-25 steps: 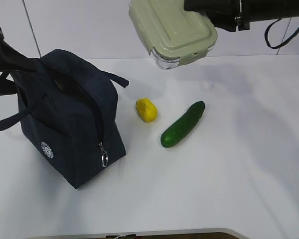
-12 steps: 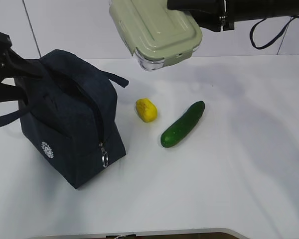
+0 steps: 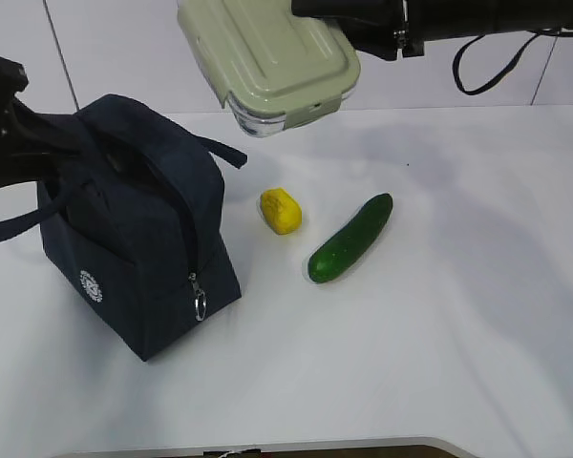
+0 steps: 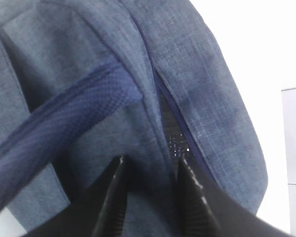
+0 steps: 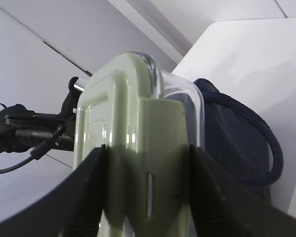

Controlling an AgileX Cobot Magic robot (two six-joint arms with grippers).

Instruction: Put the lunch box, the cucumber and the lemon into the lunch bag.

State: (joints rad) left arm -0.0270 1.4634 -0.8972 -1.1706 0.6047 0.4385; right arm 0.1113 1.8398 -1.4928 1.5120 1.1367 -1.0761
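The box, pale green lid up over a clear glass base, hangs in the air at the top of the ext. view, clamped at one end by the right gripper; vs a sec ago it has slid leftward, from above the lemon/cucumber area to nearer the bag's top, tilt roughly the same. Right wrist view shows both fingers pressed on the lid's sides, w/ the bag below. The bag stands on the table at left, zipper open along the top, ring pull hanging at the front corner; it sits where it sat before. Left gripper is at the bag's top edge, fingers either side of a fabric fold by the zipper, closer together than earlier, closing on it. Lemon and cucumber lie near each other right of the bag, unmoved, not touching. Only marking: a small round white logo on the bag's side, too small to read.
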